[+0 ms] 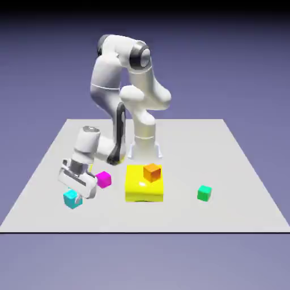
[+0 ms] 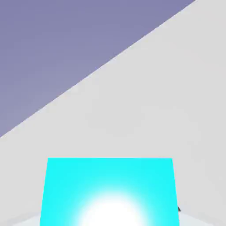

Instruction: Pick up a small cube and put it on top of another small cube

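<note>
Hand (image 1: 77, 198) tilted, apparently gripping 1 cyan cube (image 1: 72, 199) near surface's (image 1: 181, 212) front-left corner, exterior view. Orange cube (image 1: 152, 173) sits on yellow block (image 1: 136, 190), between surface's left and right edges. Magenta cube (image 1: 103, 179) near hand.

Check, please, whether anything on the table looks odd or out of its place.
The orange cube rests on top of the big yellow block, while the magenta cube and green cube lie directly on the table. Nothing looks spilled or damaged.
</note>
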`<state>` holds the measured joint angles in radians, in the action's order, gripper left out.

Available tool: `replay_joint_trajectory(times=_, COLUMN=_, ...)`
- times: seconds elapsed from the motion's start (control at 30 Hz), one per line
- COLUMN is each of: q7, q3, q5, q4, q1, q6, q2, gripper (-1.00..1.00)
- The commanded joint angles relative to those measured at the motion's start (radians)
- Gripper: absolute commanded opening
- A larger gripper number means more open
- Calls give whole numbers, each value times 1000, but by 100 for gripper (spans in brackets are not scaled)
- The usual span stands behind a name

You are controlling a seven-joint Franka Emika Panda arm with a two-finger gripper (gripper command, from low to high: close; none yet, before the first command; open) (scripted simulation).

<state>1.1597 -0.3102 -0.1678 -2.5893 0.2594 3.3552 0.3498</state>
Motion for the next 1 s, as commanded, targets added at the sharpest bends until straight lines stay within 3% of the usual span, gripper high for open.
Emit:
replay_joint_trajectory(times=0.0, q7=35, q3=35, q5=8, q4=-12, q1=1, q6=-32, q2=-36, gripper=-100)
replay_joint_trajectory(times=0.97, q7=1071, q3=1038, q5=221, q4=-364, q1=19, q6=-956, q2=-1087, gripper=-100)
